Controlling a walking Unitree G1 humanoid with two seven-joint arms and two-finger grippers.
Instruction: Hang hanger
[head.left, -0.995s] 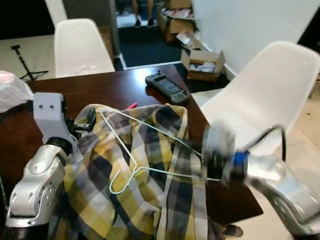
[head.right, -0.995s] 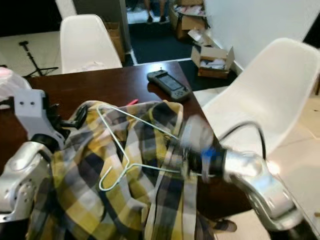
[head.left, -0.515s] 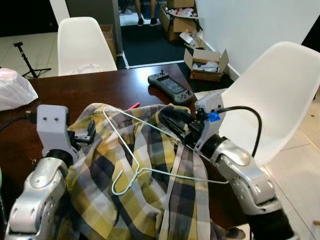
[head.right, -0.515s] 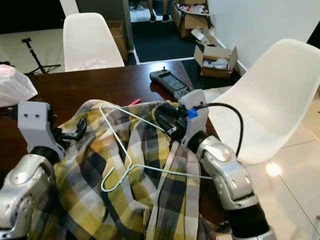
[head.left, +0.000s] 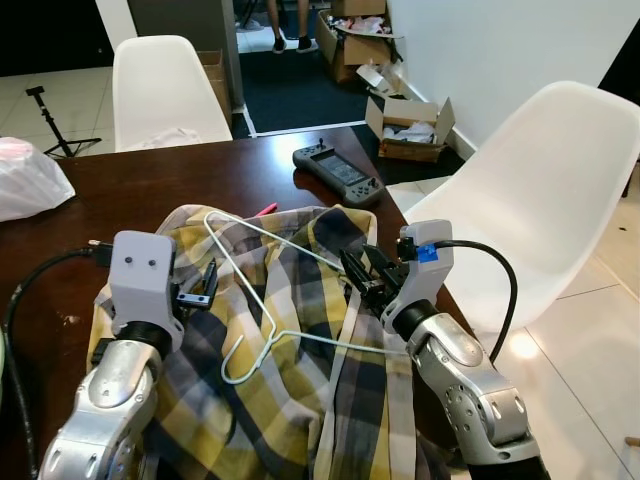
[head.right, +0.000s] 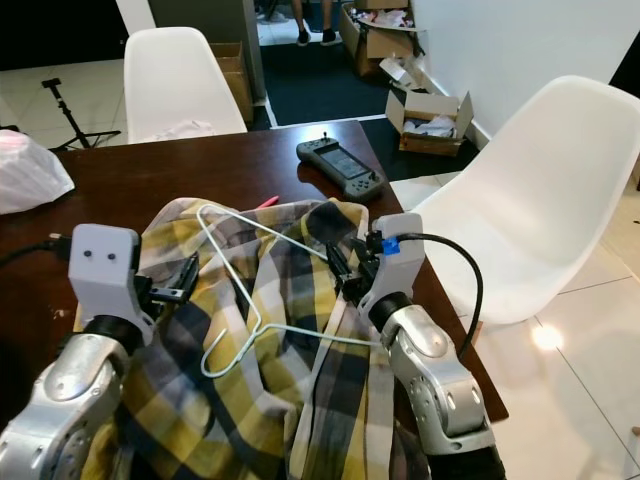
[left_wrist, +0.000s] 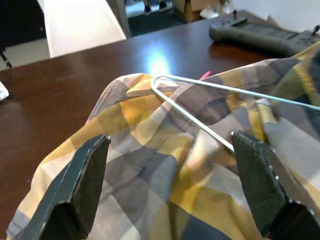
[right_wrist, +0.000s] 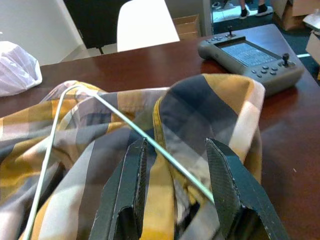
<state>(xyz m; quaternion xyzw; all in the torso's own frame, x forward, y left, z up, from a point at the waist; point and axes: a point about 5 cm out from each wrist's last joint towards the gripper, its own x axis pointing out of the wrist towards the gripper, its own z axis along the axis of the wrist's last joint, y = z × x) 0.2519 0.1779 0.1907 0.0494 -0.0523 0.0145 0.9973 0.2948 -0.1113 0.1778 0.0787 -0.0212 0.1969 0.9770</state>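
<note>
I see the wire hanger (head.left: 268, 300) lying on the yellow plaid shirt (head.left: 290, 390), which is spread over the near side of the dark table (head.left: 200, 180). My right tool (right_wrist: 175, 187) sits at the shirt's right edge with its fingers (right_wrist: 227, 187) apart, one hanger wire running between them; I cannot tell whether they touch it. My left tool (left_wrist: 170, 185) hovers over the shirt's left side, spread wide and holding nothing. A grey handheld controller (head.left: 336, 173) rests further back on the table, a white plastic bag (head.left: 28, 178) at the left edge, white chairs (head.left: 540, 190) around
</note>
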